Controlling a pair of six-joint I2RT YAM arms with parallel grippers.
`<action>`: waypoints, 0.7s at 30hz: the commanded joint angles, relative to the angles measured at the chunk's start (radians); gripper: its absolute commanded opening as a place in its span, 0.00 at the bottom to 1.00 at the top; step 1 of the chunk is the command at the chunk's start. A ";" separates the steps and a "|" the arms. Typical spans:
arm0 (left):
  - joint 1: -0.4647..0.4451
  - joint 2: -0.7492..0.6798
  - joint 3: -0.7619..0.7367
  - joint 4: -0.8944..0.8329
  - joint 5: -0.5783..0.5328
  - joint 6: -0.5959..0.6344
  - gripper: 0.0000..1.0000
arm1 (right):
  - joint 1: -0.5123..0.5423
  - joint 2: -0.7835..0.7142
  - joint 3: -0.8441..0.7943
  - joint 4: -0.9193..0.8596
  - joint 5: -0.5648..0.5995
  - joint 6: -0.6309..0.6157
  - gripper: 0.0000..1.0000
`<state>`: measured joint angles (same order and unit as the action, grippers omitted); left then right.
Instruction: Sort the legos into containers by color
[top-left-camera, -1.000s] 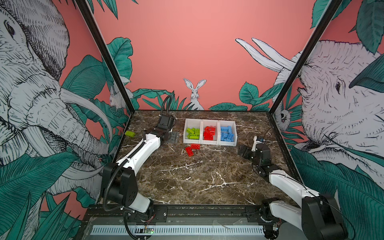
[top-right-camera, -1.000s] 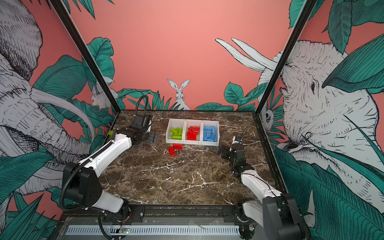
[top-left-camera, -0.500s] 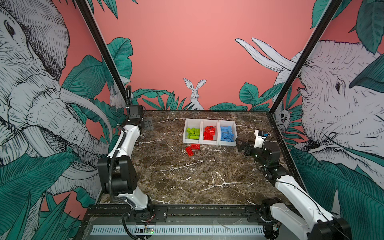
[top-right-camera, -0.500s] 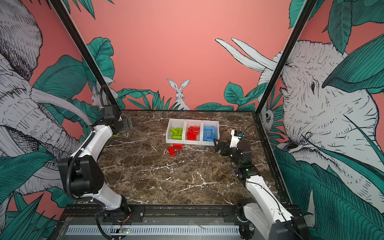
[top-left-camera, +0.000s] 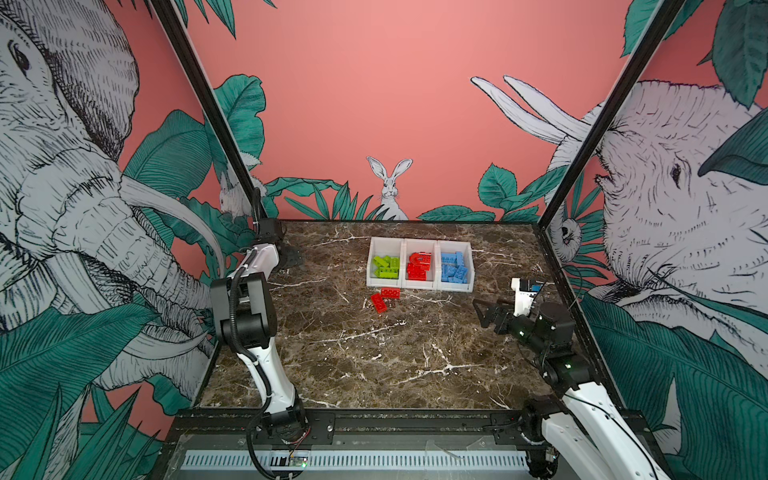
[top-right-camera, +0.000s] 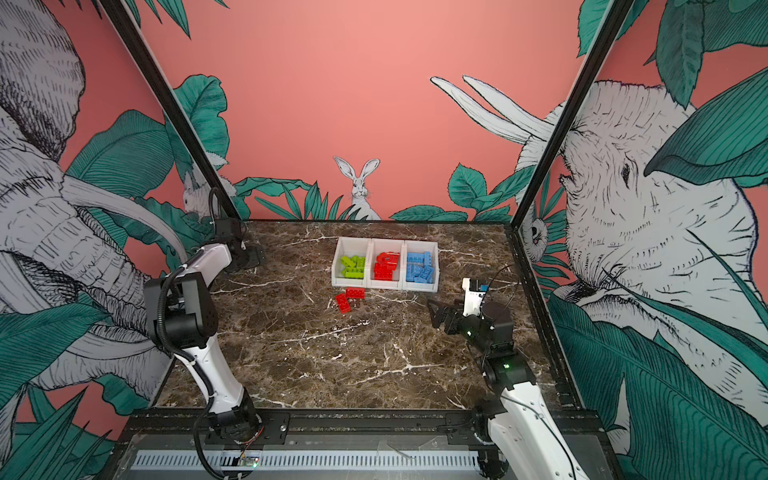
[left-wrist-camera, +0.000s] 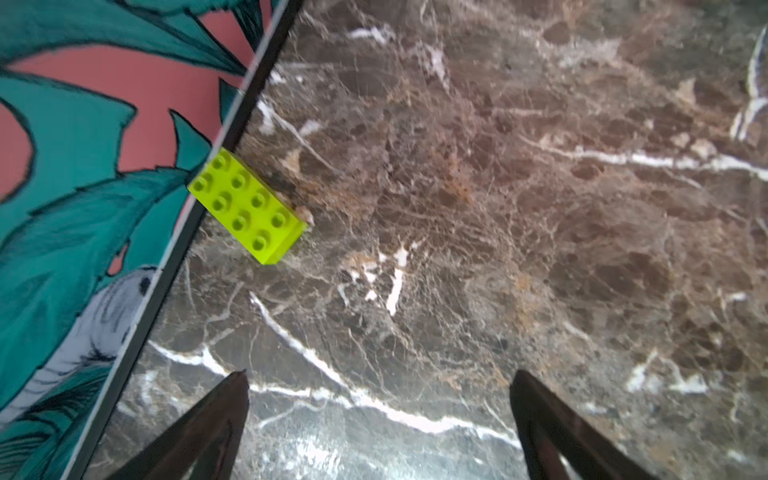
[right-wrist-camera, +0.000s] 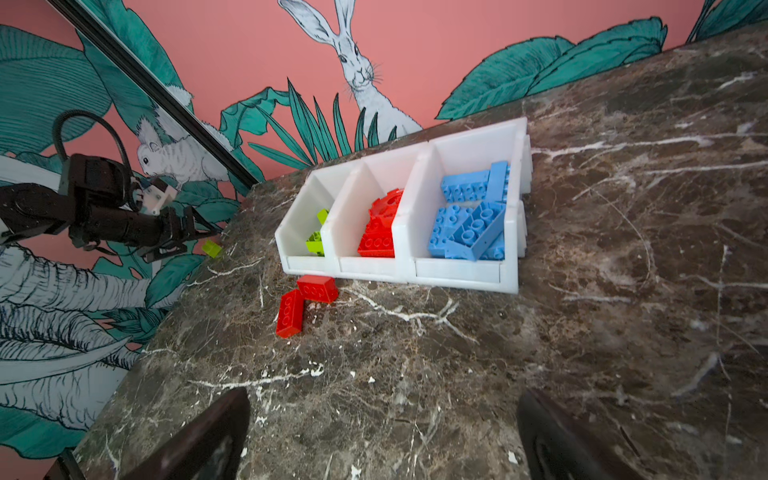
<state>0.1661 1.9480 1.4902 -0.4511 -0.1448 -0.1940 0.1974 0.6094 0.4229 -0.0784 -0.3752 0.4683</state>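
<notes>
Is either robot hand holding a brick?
Nothing is held. The left hand stands open short of a lime green brick; the right hand is open, empty.

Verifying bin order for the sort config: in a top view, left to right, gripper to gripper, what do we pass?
left gripper → green-lego container → red-lego container → blue-lego container → right gripper. Loose red legos left out: they overlap the green-lego container's span.

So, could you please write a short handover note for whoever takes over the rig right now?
Left gripper: open, empty, near the stray green brick at the table edge.
Right gripper: open, empty, right of the containers.
Done: green legos, red legos and blue legos each in their own container.
Left: the green brick at the table edge, and two red bricks lying before the containers.
</notes>
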 joint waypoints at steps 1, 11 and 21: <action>0.053 -0.014 0.043 0.045 0.063 -0.008 0.99 | 0.002 -0.011 -0.022 -0.002 -0.008 0.006 0.98; 0.115 0.120 0.178 0.006 0.134 0.037 0.99 | 0.002 0.053 -0.007 0.036 -0.037 -0.001 0.98; 0.157 0.234 0.251 -0.025 0.182 0.050 0.99 | 0.005 0.127 0.058 -0.058 -0.046 -0.057 0.98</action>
<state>0.3096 2.1872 1.7157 -0.4458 0.0185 -0.1623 0.1978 0.7353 0.4446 -0.1139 -0.4168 0.4480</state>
